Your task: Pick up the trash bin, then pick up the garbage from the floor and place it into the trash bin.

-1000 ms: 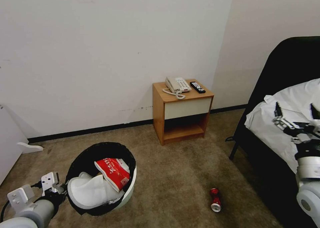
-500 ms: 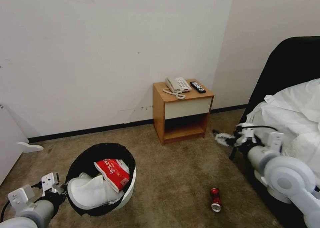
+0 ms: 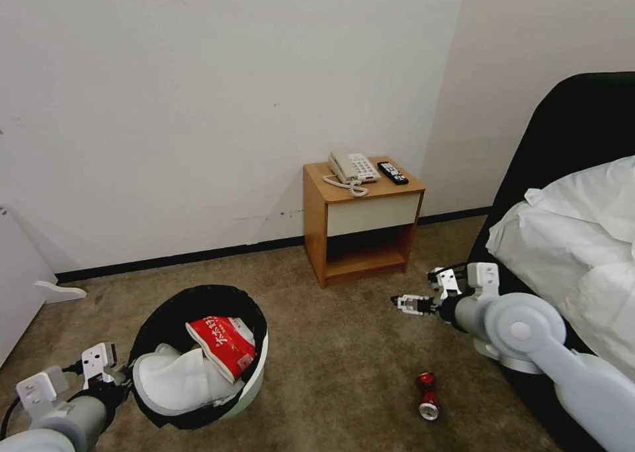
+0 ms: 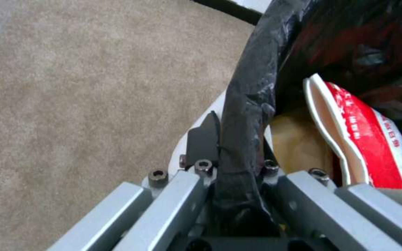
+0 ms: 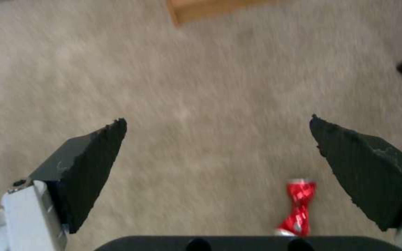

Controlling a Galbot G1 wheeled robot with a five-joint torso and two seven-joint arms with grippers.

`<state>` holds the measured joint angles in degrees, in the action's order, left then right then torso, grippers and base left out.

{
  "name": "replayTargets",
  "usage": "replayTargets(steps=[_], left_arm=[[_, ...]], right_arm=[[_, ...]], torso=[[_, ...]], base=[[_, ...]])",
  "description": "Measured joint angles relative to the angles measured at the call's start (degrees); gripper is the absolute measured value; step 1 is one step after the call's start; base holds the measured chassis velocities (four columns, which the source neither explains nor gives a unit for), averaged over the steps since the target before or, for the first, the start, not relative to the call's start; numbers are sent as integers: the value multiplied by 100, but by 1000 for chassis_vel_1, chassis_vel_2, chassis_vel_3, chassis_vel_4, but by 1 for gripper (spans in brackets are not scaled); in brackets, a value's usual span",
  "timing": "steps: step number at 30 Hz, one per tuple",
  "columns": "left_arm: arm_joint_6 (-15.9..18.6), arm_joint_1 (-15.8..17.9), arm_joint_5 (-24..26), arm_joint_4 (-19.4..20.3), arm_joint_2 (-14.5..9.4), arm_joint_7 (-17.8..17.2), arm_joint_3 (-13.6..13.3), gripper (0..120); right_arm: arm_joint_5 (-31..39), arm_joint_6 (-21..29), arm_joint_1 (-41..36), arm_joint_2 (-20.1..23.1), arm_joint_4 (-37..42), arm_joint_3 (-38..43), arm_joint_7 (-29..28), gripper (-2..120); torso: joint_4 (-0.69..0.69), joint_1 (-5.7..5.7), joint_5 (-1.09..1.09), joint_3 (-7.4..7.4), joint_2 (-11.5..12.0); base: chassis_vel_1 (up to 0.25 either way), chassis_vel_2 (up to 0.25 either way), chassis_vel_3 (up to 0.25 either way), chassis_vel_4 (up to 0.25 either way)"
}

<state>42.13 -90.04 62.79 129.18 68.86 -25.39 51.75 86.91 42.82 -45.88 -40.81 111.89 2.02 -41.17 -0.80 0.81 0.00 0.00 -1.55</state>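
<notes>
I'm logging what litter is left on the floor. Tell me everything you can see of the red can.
The red can is a small metal drink can, crushed in at the middle so it pinches like an hourglass, with a silver end showing. It lies on its side on the brown carpet, near the bed. Nothing touches it. The open right end effector hangs above, apart from it.

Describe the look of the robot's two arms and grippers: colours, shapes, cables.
Both arms are smooth light-grey tubes with rounded, disc-capped joints. The right gripper has white finger mounts and two black, wedge-shaped textured pads, set wide. The left gripper carries boxy white blocks at its wrist, with a black cable looping beside them; its finger bars are silver-grey metal with small hex bolts.
</notes>
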Motion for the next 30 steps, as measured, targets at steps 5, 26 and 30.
replayTargets(steps=[5, 26, 30], left_arm=[[0, 24, -41, -55, 15, 19, -20, 2], [0, -33, -37, -57, -27, 33, 28, 2], [0, -51, -37, -57, -27, 34, 29, 2]], right_arm=[[-60, -22, 1, -45, -228, -473, -124, 100], [-479, -61, -69, -417, -1488, -1222, 13, 100], [-600, -63, -71, -497, -1754, -1244, 98, 100]], torso=[[0, 0, 0, 0, 0], [1, 0, 0, 0, 0], [1, 0, 0, 0, 0]], base=[[0, 0, 0, 0], [0, 0, 0, 0], [0, 0, 0, 0]])
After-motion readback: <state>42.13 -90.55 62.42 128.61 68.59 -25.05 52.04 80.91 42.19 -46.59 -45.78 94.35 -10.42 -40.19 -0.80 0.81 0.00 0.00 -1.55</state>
